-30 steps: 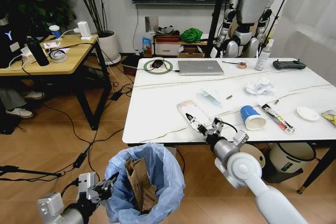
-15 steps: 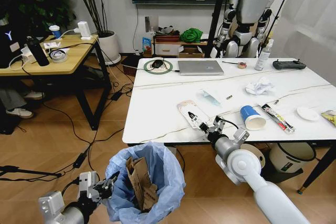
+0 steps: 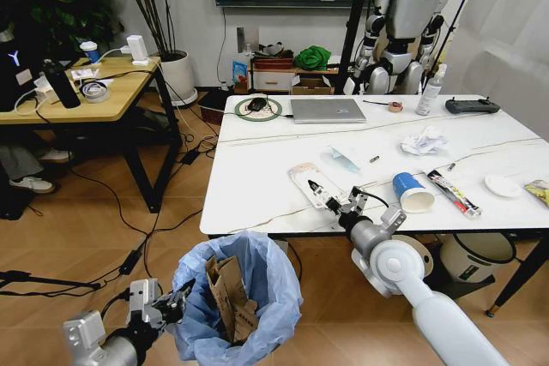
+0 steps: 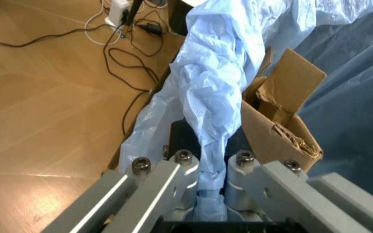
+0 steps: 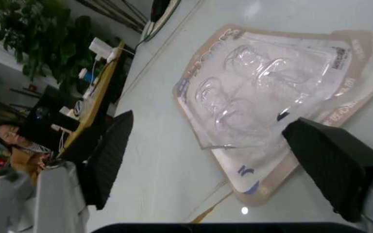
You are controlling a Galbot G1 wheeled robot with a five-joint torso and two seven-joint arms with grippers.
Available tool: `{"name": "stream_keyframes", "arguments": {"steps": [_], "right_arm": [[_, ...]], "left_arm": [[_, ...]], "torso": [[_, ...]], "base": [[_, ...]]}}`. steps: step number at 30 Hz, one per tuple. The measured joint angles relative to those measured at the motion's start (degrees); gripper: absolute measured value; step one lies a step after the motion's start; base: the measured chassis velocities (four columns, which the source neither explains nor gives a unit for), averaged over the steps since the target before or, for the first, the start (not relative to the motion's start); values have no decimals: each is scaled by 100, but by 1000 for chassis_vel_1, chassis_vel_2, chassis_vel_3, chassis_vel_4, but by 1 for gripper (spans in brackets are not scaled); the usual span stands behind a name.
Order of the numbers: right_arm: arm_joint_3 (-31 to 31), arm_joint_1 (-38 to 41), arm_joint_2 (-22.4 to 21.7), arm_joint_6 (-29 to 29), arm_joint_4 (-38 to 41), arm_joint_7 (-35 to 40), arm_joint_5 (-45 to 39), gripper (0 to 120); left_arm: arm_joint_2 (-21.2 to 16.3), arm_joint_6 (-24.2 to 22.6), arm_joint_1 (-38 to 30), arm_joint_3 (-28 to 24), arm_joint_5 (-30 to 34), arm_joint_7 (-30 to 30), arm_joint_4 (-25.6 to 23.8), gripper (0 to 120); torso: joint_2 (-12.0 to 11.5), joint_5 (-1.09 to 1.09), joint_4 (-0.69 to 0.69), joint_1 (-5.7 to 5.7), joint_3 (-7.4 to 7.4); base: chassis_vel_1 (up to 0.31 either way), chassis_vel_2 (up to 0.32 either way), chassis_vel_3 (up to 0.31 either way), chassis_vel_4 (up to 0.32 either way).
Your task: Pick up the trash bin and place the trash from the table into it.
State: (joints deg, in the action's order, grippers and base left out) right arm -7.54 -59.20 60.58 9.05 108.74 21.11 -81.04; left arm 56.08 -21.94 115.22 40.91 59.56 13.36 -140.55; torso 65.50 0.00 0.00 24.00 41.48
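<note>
The trash bin, lined with a light-blue bag, hangs low in front of the table's near edge with a brown cardboard box inside. My left gripper is shut on the bunched bag rim; the cardboard box sits just beyond it. My right gripper is open at the near edge of the table, its black fingers straddling the near end of the flat clear package. A blue paper cup, a wrapper and a white tissue wad lie farther right.
A laptop, black remote and white bottle stand along the table's far side. A white bucket sits under the right end. A wooden desk and floor cables are to the left.
My right gripper has edged a little farther over the table toward the clear package. The bin and left gripper have hardly moved.
</note>
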Motion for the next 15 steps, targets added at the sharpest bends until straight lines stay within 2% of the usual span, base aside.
{"name": "stream_keyframes", "arguments": {"steps": [3,6,11,13,15], "right_arm": [[11,6,-19,0,-22,7,-8,71],[12,6,-27,0,-28,8,-10,67],[9,-19,-71,7,-42,8,-15,41],[1,-20,-83,7,-42,6,-15,37],[-13,-32,-104,8,-35,1,-15,27]], "left_arm": [[16,2,6,1,-2,0,-2,0],[22,2,7,1,-3,0,-4,0],[52,4,11,-4,-26,-1,-12,0],[53,5,12,-4,-28,-1,-14,0],[56,5,12,-3,-32,-1,-17,0]], "torso": [[0,0,0,0,0],[0,1,0,0,0],[-1,2,0,0,1],[0,1,1,0,1],[-1,1,0,0,1]], "base": [[0,0,0,0],[0,0,0,0],[0,0,0,0],[0,0,0,0],[0,0,0,0]]}}
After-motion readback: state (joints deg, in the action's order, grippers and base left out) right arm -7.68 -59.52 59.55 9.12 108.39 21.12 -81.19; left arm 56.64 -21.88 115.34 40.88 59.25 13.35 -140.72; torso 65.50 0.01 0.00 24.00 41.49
